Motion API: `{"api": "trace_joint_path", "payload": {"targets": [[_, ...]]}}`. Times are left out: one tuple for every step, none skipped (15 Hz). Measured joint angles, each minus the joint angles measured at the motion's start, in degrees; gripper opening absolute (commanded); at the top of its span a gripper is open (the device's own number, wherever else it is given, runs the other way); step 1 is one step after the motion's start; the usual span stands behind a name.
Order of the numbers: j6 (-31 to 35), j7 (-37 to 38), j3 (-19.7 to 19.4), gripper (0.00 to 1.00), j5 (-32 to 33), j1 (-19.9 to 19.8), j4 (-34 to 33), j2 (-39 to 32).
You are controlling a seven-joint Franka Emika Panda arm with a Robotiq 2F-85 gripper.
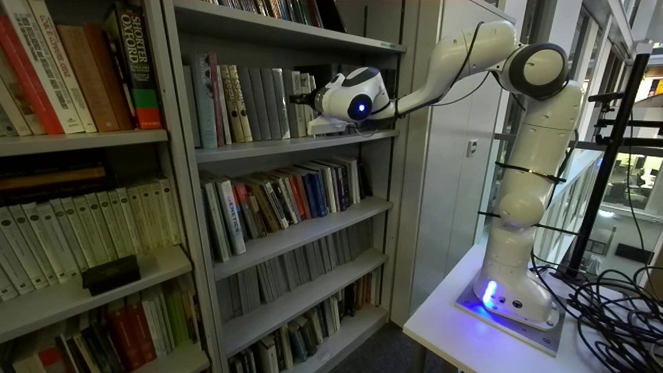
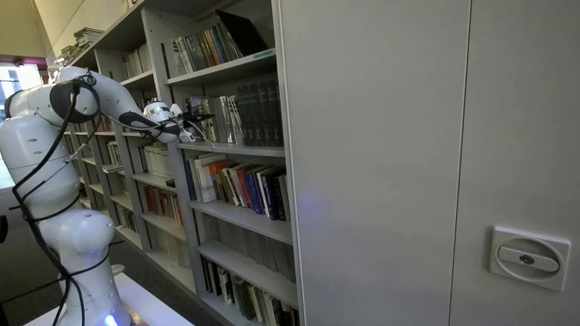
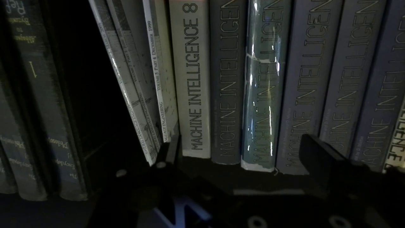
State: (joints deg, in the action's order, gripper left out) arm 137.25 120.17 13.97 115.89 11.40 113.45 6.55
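Claw (image 3: 241,144): spread wide, gripping nothing. Glossy green Machine Intelligence volume (image 3: 262,95): stands upright, ahead of the gap between the jaws

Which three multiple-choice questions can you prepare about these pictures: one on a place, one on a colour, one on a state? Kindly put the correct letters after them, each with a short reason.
1. In the wrist view, where does the pale MACHINE INTELLIGENCE 8 book stand?
A. Between two black encyclopedia volumes
B. Between thin journals and a dark grey volume
C. Alone, with no book beside it

2. What colour is the glossy volume?
A. Red
B. Yellow
C. Blue-green

3. How does the gripper stand?
A. Open, holding nothing
B. Fully shut and empty
C. Shut on a book

1: B, as the journals are on one side of its spine and the dark grey volume on the other.
2: C, as its shiny spine shows blue-green.
3: A, as its fingers are wide apart, with no book clamped.
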Motion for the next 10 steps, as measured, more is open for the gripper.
{"api": "trace_joint_path", "payload": {"targets": [[0.0,0.0,-0.12,1.0,0.18,0.0,-0.1,-0.02],[0.0,0.0,-0.24,1.0,0.3,0.0,-0.17,-0.04],[0.0,0.0,-0.35,1.0,0.33,0.0,-0.22,-0.07],[0.0,0.0,-0.44,1.0,0.34,0.0,-0.23,-0.14],[0.0,0.0,-0.51,1.0,0.34,0.0,-0.24,-0.24],[0.0,0.0,-0.57,1.0,0.34,0.0,-0.26,-0.38],[0.0,0.0,-0.6,1.0,0.34,0.0,-0.35,-0.61],[0.0,0.0,-0.62,1.0,0.34,0.0,-0.56,-0.9],[0.0,0.0,-0.65,1.0,0.34,0.0,-0.84,-1.27],[0.0,0.0,-0.68,1.0,0.34,-0.01,-1.1,-1.64]]}}
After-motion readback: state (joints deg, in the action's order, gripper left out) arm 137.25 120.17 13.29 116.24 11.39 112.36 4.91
